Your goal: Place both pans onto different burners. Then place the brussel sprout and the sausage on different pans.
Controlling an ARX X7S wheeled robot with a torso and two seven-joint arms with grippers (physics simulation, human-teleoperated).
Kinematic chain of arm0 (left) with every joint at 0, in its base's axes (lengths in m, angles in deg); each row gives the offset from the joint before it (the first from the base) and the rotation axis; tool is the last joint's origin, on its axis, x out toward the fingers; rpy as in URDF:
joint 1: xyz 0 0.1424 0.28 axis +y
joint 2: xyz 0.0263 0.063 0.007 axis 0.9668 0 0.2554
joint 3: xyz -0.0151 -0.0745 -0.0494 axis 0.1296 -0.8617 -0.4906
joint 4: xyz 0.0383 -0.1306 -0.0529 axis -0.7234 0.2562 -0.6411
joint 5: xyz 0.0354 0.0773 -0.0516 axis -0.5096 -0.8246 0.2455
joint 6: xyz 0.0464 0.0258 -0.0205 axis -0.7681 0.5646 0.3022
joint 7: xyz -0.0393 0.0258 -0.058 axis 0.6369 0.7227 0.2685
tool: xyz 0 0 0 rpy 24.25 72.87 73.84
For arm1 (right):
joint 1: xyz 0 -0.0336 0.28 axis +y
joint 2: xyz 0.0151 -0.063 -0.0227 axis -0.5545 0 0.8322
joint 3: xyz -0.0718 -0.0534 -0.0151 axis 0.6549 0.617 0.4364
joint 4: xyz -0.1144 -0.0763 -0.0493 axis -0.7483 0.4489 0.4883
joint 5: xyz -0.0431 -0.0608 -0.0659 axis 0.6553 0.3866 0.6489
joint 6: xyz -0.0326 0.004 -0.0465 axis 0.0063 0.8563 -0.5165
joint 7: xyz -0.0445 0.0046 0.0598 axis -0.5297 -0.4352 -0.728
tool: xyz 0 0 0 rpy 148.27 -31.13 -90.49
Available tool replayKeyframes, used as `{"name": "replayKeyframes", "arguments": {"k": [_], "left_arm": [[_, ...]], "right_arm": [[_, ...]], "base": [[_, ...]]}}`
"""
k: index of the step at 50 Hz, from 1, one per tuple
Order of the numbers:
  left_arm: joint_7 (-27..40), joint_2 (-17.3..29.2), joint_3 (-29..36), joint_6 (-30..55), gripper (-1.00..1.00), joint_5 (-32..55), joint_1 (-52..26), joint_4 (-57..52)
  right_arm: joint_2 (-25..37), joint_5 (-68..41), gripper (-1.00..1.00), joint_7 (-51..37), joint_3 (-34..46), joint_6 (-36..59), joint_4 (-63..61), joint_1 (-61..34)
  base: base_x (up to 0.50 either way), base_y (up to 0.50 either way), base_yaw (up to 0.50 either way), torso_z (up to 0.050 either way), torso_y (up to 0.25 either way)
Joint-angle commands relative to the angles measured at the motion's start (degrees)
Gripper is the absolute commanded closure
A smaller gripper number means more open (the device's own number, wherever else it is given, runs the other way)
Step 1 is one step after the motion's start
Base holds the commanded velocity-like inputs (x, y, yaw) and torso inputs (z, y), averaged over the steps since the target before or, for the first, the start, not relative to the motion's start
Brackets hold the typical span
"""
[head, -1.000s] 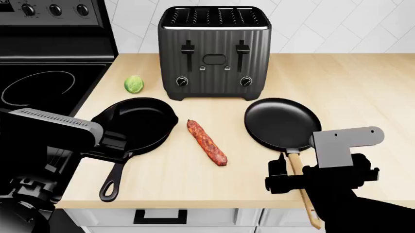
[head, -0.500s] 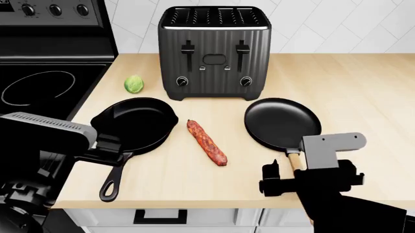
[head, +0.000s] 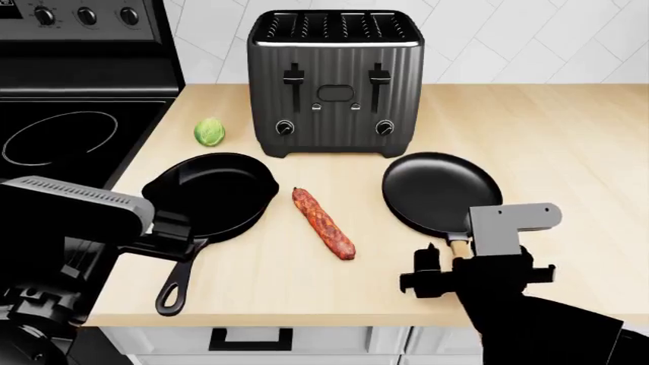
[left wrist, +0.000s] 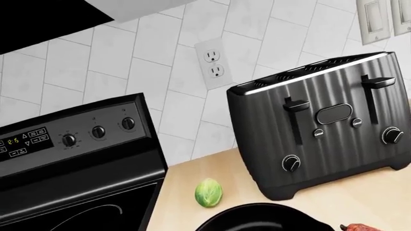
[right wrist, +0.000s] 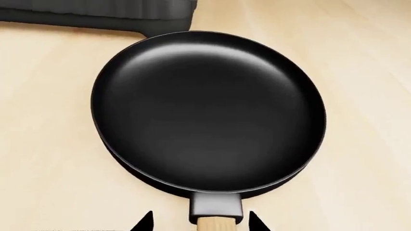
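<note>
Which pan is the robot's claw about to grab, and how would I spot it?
Find the big black toaster on the wooden counter. In front of its right corner lies a flat black pan, with the right claw open around its handle. Unlike the deeper all-black pan beyond the sausage, its handle is light wood.

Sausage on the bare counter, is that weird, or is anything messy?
A bit odd: the sausage lies straight on the wooden counter, between the two pans, and the brussel sprout sits loose beside the toaster. Nothing is spilled, tipped or broken.
</note>
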Motion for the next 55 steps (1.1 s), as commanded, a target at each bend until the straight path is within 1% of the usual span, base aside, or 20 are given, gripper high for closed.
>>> {"name": "replayKeyframes", "arguments": {"k": [1, 13, 20, 27, 33, 38, 40, 43, 46, 52, 55], "left_arm": [[0.41, 0.09, -0.2, 0.1, -1.0, 0.61, -0.25, -0.02], [0.73, 0.08, 0.03, -0.51, -1.0, 0.65, 0.34, 0.13], [0.81, 0.23, 0.59, -1.05, -1.0, 0.27, 0.82, 0.4], [1.0, 0.35, 0.91, -1.18, -1.0, 0.22, 0.82, 0.6], [1.07, 0.36, 1.16, -1.64, -1.0, -0.11, 1.01, 1.38], [1.15, -0.09, 1.8, -1.3, -1.0, -0.04, 0.64, 3.16], [1.16, -0.37, 3.2, -0.95, -1.0, -0.43, 0.35, 4.44], [1.6, -1.41, 3.87, 1.33, -1.0, 0.81, -1.18, 6.34], [2.03, -2.76, 4.51, 4.27, -1.0, 2.55, -2.82, 8.55], [5.57, -6.54, 1.13, 13.63, -1.0, 8.97, -6.48, 11.02], [8.53, -7.34, 0.16, 19.99, -1.0, 11.75, -9.96, 10.44]], "right_arm": [[0.44, 2.54, 1.0, -0.72, 1.29, 0.25, 3.87, 1.55], [0.7, 2.06, 1.0, -1.0, 0.3, -0.79, 3.96, 2.78], [1.51, -0.61, 1.0, -2.85, -1.77, 0.61, 0.01, 2.14], [2.47, -8.44, 1.0, -9.37, -6.48, 6.23, -6.32, -0.66], [3.65, -20.52, 1.0, -18.98, -11.81, 11.22, -10.79, -2.53], [5.89, -30.17, 1.0, -27.08, -13.64, 12.01, -12.56, -3.91], [7.1, -33.39, 1.0, -29.81, -13.88, 11.58, -12.82, -4.59], [8.9, -37.01, 1.0, -32.92, -14.05, 10.69, -13.12, -5.16], [9.8, -38.46, 1.0, -34.22, -13.93, 10.02, -13.19, -5.55], [9.76, -37.29, 1.0, -33.1, -13.68, 9.66, -13.21, -5.22], [9.47, -35.73, 1.0, -31.77, -13.62, 9.6, -13.09, -4.88]], "base": [[0.0, 0.0, 0.0, 0.0, 0.0], [0.0, 0.0, 0.0, 0.0, 0.0], [0.0, 0.0, 0.0, 0.0, 0.0], [0.0, 0.0, 0.0, 0.0, 0.0], [0.0, 0.0, 0.0, 0.0, 0.0], [0.0, 0.0, 0.0, 0.0, 0.002], [0.0, 0.0, 0.0, 0.0, 0.0], [0.0, 0.0, 0.0, 0.0, 0.003], [0.0, 0.0, 0.0, 0.0, 0.0], [0.0, 0.0, 0.0, 0.0, 0.002], [0.0, 0.0, 0.0, 0.0, 0.004]]}}
